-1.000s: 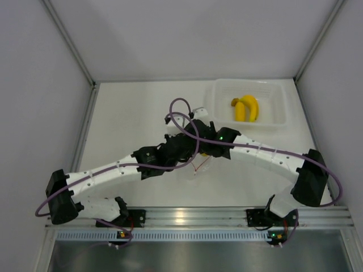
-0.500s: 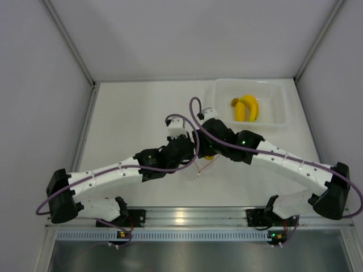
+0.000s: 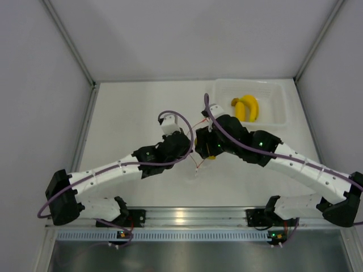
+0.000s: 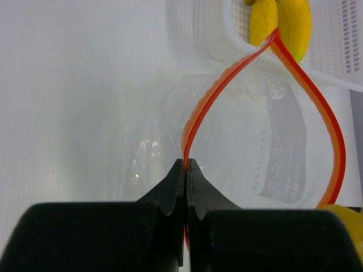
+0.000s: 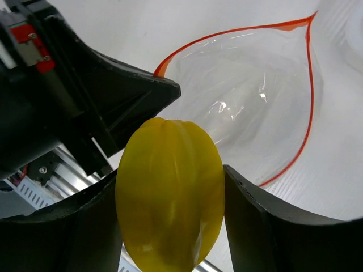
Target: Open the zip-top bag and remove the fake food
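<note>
Three pieces of fake food accounted for. Banana (image 3: 248,107) and another yellow piece lying in tray (image 3: 281,105), far right of table (image 3: 130,107). Fruit (image 5: 170,192) clamped across its belly between the fingers of right gripper (image 5: 170,226). Left gripper (image 4: 186,168) clenched on one lip of strip (image 4: 198,113), tips meeting with only the film between them. Bag (image 5: 244,96) mid-table between the two wrists, mouth gaping in a teardrop, nothing visible inside. Cannot tell whether fruit sits fully clear of the mouth or just at its lip.

Likely trouble from here:
- Snagging the free lip of strip on fruit or a finger while drawing away. Would drag bag along and could pull it out of that thin left pinch.
- Losing fruit: glossy, rounded, gripped on two sides only. A jolt could squirt it out onto table.
- Knocking wrists together: very close, cables looping just above.
- Clipping tray rim if carried low toward banana.
</note>
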